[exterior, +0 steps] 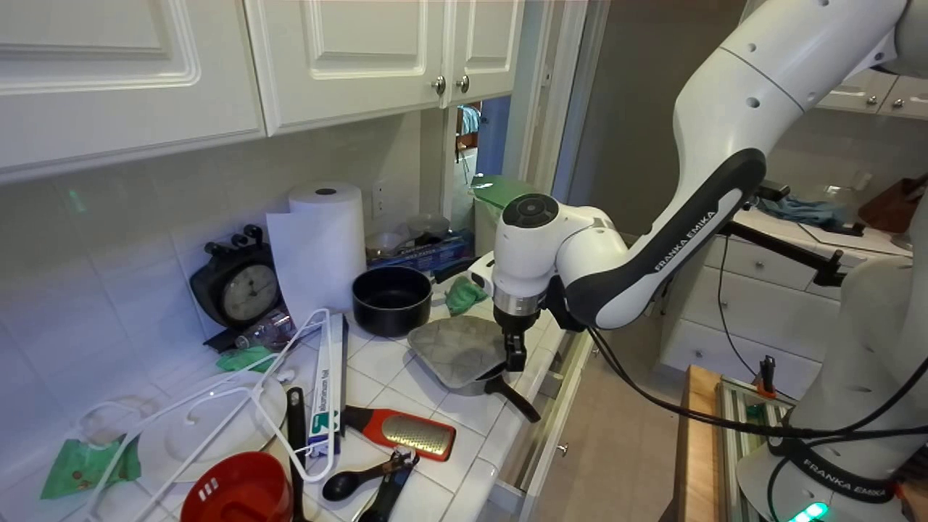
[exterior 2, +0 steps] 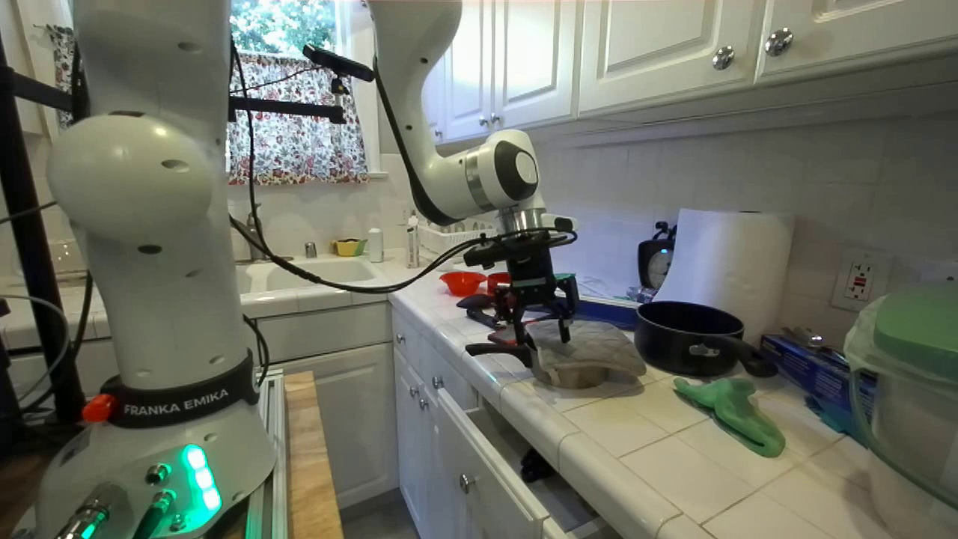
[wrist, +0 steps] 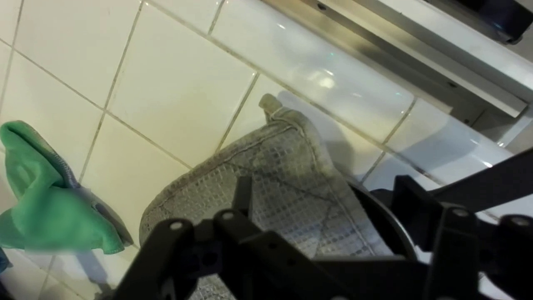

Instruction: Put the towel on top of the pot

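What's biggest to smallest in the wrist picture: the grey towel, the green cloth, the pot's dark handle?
1. Grey towel, biggest even though partly hidden.
2. Green cloth.
3. Dark handle, counting just the part that shows.

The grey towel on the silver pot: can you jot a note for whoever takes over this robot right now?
Gripper: open, gripping nothing; one jaw is over the towel, the other appears just outside the pot by its handle. Contact with the towel: can't tell.
Things: the pot stands on the tiled counter; the towel lies across its top, overhanging, with a strip of opening uncovered on the handle side.
Done: the towel is on the pot.
Left: probably just lift the gripper clear, gently, so the towel doesn't shift.
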You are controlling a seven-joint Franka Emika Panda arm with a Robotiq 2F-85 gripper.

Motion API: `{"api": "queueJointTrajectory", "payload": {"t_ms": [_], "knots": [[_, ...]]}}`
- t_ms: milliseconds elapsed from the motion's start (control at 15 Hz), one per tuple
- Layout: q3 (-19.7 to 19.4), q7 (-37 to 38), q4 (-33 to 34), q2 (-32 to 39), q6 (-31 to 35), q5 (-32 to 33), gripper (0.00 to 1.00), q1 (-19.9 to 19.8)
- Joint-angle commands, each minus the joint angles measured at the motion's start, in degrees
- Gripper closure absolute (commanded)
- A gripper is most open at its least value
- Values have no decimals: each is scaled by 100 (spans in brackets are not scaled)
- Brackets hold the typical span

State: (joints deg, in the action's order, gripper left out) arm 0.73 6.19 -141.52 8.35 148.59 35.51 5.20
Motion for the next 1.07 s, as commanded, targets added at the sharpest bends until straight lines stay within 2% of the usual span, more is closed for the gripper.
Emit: {"api": "queueJointTrajectory", "payload": {"t_ms": [0, 67, 133, 533, 600, 667, 733, 867, 1000], "knots": [[-26, -25, 93, 142, 64, 220, 37, 34], [-28, -24, 95, 153, 63, 233, 39, 40], [-26, -29, 99, 170, 38, 234, 45, 46], [-34, -1, 91, 184, 41, 267, 89, 62], [-35, 3, 92, 185, 37, 268, 91, 62], [-36, 6, 93, 184, 37, 271, 83, 62], [-36, 4, 96, 182, 30, 271, 57, 62], [-26, -17, 94, 172, 30, 248, 56, 62], [-14, -42, 92, 167, 31, 218, 86, 63]]}}
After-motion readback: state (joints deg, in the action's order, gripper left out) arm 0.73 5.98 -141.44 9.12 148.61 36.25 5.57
